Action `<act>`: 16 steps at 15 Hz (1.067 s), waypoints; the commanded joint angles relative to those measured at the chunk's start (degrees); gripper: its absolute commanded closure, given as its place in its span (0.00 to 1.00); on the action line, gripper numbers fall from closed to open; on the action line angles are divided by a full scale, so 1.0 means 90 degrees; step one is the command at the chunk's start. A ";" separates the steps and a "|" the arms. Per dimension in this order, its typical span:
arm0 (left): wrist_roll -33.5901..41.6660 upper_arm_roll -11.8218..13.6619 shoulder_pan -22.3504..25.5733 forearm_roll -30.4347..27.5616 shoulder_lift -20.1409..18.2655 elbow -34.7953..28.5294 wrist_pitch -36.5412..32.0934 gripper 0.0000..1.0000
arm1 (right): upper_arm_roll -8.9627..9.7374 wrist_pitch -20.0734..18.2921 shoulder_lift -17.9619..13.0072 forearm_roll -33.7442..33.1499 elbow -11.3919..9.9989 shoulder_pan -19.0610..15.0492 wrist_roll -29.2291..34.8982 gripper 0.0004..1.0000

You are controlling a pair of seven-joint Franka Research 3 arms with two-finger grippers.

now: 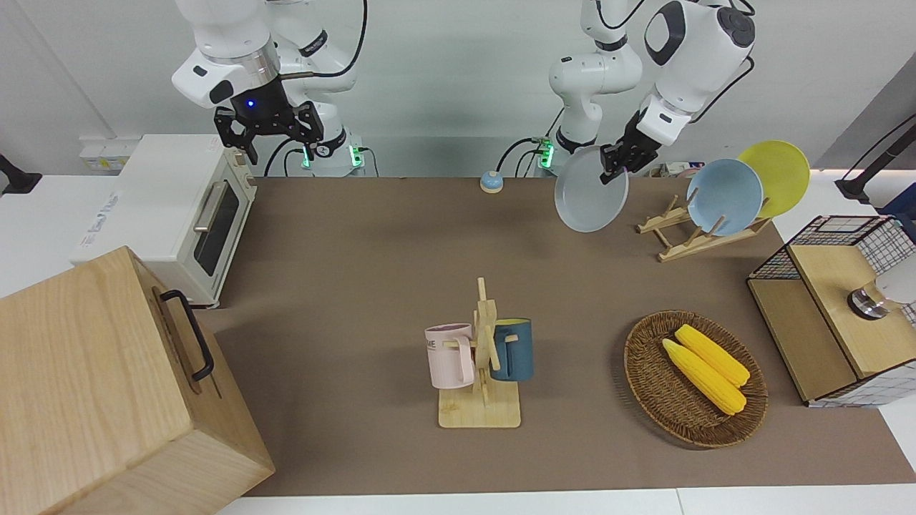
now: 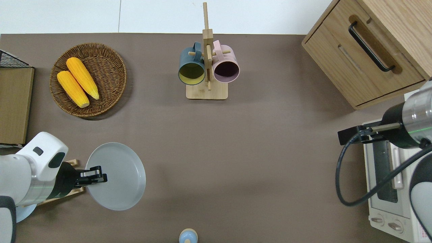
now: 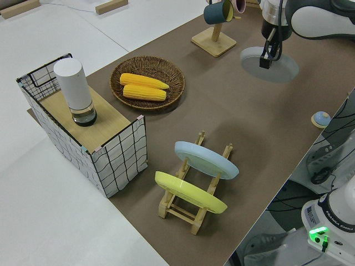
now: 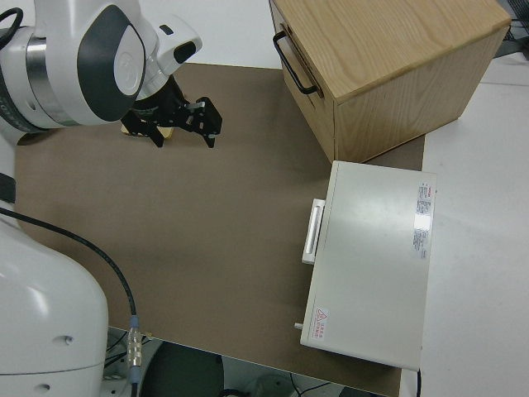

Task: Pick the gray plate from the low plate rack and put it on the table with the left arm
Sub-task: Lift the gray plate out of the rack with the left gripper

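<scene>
My left gripper [image 1: 614,163] is shut on the rim of the gray plate [image 1: 587,197] and holds it tilted in the air. In the overhead view the gripper [image 2: 99,175] and plate [image 2: 121,179] are over bare table [image 2: 236,152], just off the low plate rack [image 2: 73,162] toward the right arm's end. The left side view shows the plate [image 3: 283,69] hanging from the gripper [image 3: 266,58]. The rack [image 1: 687,239] still holds a light-blue plate [image 1: 724,197] and a yellow plate [image 1: 776,175]; its slot nearest the gray plate stands empty. My right gripper [image 1: 266,136] is parked and open.
A wooden mug stand [image 1: 481,357] with two mugs stands mid-table. A wicker basket [image 1: 647,386] holds two corn cobs. A wire-and-wood box [image 1: 837,307] is at the left arm's end. A white toaster oven [image 1: 179,214] and a wooden cabinet [image 1: 107,386] are at the right arm's end. A small blue bell [image 1: 491,182] sits near the robots.
</scene>
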 commanded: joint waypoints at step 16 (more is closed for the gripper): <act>0.1620 -0.0401 -0.0162 -0.2206 0.0221 -0.2211 0.3087 1.00 | 0.0036 -0.0092 -0.0016 0.0066 0.0039 -0.0063 0.0001 0.01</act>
